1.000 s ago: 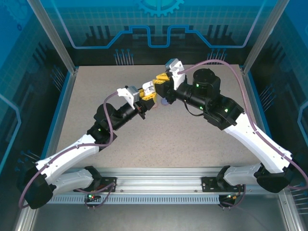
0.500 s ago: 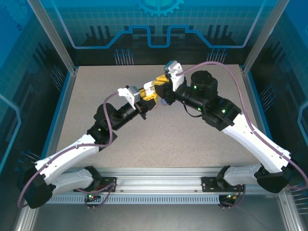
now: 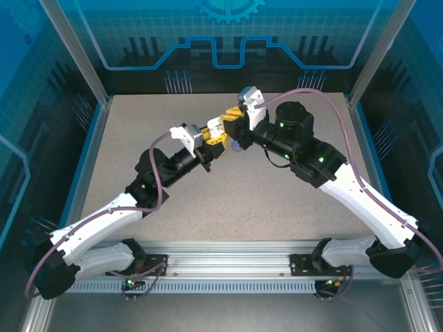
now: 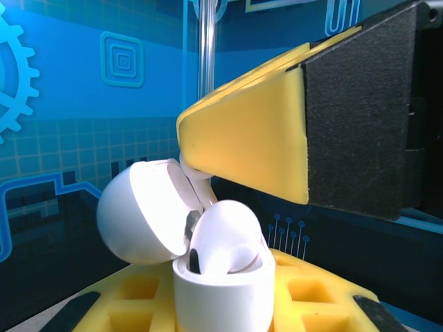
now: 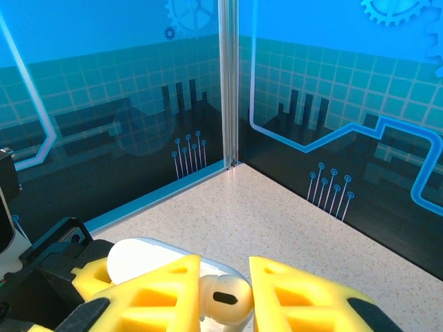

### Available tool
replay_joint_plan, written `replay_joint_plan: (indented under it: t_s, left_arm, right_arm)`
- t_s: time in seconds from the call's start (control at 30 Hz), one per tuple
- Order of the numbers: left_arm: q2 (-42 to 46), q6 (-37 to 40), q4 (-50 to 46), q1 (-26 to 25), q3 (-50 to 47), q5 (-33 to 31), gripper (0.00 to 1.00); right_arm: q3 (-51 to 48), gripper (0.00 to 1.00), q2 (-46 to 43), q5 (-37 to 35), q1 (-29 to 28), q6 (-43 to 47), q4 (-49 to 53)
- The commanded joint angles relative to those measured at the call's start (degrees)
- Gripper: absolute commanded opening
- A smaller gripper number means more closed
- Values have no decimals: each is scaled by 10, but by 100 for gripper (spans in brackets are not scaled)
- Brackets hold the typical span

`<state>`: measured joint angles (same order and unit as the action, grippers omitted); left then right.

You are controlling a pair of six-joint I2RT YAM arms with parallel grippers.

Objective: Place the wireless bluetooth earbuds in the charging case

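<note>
**Count.** Two yellow-fingered claws. One glossy white rounded plastic charging case (image 4: pixel 221 304). Two glossy white plastic earbuds (image 5: pixel 223 299). One small purple object (image 3: pixel 237 146). One speckled beige table (image 3: pixel 242 207).

**Left gripper** (image 3: pixel 212 137). Clenched on the charging case, which stands upright between its fingers. The domed lid (image 4: pixel 138 214) is swung open to the left (as the left wrist camera sees it).

**Right gripper** (image 5: pixel 225 277). Pinches one earbud between its two fingertips, directly over the case. The other earbud's rounded head sits in the case's mouth.

**Position.** Both claws meet above the table's rear centre.

**Obscured.**
- Earbud in the case: the stem is not clearly separable, and its depth of seating is unclear.
- Charging case: the base is cut off at the frame edge.
- Purple object: half hidden beneath the right gripper, kind indeterminate.
</note>
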<state>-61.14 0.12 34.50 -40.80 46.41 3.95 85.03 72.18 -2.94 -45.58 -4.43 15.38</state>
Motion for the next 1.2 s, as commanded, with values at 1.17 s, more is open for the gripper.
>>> replay_joint_plan:
  t_s: [1.17]
  left_arm:
    - [-6, 5, 55, -7, 21, -21, 0]
  right_arm:
    - [-39, 32, -20, -23, -17, 13, -34]
